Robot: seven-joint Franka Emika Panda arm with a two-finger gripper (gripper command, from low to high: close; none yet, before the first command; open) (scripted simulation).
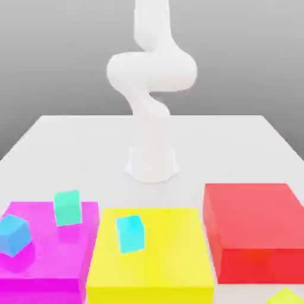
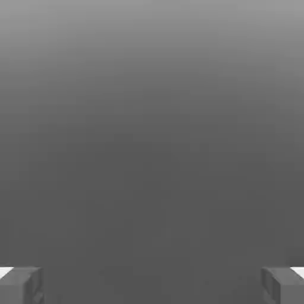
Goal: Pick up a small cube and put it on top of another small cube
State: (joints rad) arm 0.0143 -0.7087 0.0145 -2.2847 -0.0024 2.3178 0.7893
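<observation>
Jaws parted, nothing between them

Gripper (image 2: 152, 286) open and empty in the hand view. Lime-yellow cube (image 1: 285, 296): at the exterior view's lower edge, near the red block (image 1: 258, 217), partly cut off by the frame. Mint-green cube (image 1: 68, 208): on the magenta block (image 1: 50, 240), near the blue cube (image 1: 13, 236). Likely hazards: a low approach could clip the red block; imprecise release could topple the stack; careless lowering could nudge the blue cube.

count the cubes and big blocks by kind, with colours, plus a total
small cubes: 4 (mint-green, cyan, blue, lime-yellow, partly in frame)
big blocks: 3 (magenta, yellow, red)
total: 7
</observation>
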